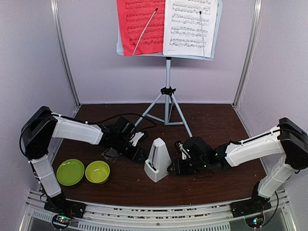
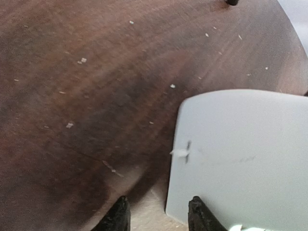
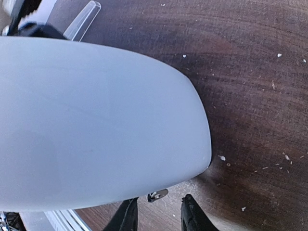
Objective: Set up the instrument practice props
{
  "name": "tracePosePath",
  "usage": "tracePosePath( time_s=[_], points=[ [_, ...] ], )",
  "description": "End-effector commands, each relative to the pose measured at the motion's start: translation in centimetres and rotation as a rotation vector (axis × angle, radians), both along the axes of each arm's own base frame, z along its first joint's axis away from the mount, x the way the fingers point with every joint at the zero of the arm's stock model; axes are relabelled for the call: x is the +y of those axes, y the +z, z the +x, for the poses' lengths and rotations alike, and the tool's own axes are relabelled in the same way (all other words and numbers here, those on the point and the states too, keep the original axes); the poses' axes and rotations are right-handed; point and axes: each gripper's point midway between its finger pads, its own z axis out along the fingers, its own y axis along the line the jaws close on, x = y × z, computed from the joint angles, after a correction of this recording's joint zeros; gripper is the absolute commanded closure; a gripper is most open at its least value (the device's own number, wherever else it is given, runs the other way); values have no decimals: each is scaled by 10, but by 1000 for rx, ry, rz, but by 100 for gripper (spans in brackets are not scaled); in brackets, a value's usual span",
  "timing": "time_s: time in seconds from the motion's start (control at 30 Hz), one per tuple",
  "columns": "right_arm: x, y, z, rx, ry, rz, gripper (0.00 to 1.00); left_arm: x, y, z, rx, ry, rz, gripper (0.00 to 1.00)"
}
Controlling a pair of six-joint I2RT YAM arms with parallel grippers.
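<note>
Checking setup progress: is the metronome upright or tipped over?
Upright: the metronome stands on its base on the table, narrow end up.

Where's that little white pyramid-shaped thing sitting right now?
In the overhead view, the small whitish pyramid metronome stands mid-table between the left gripper and right gripper, in front of the grey-white tripod music stand.

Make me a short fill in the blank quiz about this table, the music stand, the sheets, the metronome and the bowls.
1. On the music stand, the red music sheet sits to the ____ of the white music sheet.
2. The metronome stands ____ the left hand and the right hand.
3. Near the left arm's base sit ____ lime-green bowls.
Missing words: left; between; two.
</note>
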Motion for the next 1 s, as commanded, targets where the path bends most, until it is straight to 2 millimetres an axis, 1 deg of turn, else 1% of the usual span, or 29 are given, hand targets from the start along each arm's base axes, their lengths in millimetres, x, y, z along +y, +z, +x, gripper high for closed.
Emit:
tracePosePath(
  time_s=[0.0,0.1,0.2,0.27,0.33,0.43,0.53,0.57,0.63,0.83,0.97],
  points=[
    [8,19,20,-34,-55,91,68,-15,-5,-18,22,-20,-69,56],
    [4,20,33,-45,-79,98,68,-17,-7,-23,44,6,-109,58],
    [8,23,46,-55,-67,94,68,-24,-2,-25,42,17,-147,58],
    [13,29,54,-63,-54,89,68,-27,0,-20,32,30,-150,58],
    [13,31,59,-71,-48,79,68,-31,4,-16,23,37,-165,58],
    [8,31,65,-83,-44,62,67,-44,16,-9,16,46,-224,58],
    [0,29,68,-82,-34,44,65,-50,21,0,8,54,-224,58],
    [-3,32,68,-92,-26,37,64,-52,23,2,2,57,-226,58],
    [-9,38,65,-111,-17,24,59,-51,23,4,-2,63,-219,58],
    [-31,67,55,-227,-27,54,39,-46,19,6,-17,55,-167,58],
    [-39,80,46,-290,-3,51,28,-52,22,15,-36,37,-162,59]
  ],
)
